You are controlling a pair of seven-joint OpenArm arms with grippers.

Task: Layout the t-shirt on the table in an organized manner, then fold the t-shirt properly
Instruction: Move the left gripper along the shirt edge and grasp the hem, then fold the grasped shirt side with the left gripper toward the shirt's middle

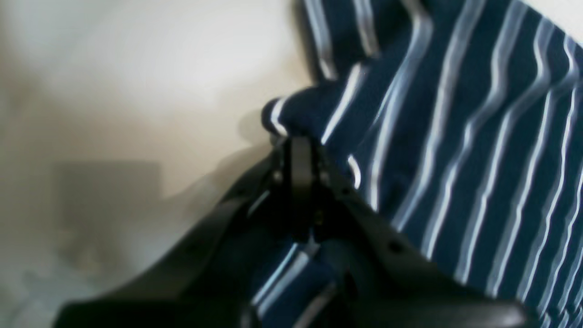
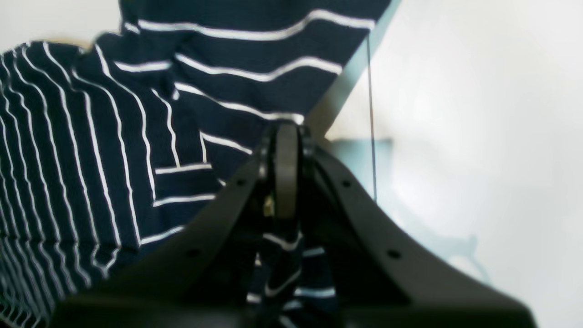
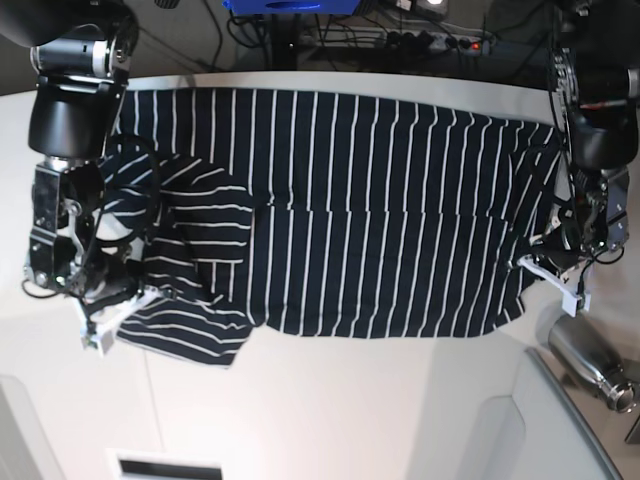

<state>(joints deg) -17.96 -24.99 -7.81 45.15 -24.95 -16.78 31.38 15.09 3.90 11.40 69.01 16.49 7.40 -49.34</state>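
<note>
white table, striped t-shirt spread across it, metal bottle near one corner

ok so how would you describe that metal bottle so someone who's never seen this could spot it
Start from the white table with the striped t-shirt spread across it. In the base view, go to the table's lower right corner, just past the shirt's edge and below the left gripper. The bottle lies on its side there, the only shiny silver thing around.

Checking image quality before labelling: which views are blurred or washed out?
Left wrist view: soft, smeared stripes on the t-shirt, table washed out. Right wrist view: sharper stripes, glare on the table's right. Base view: in focus, evenly lit.
</note>
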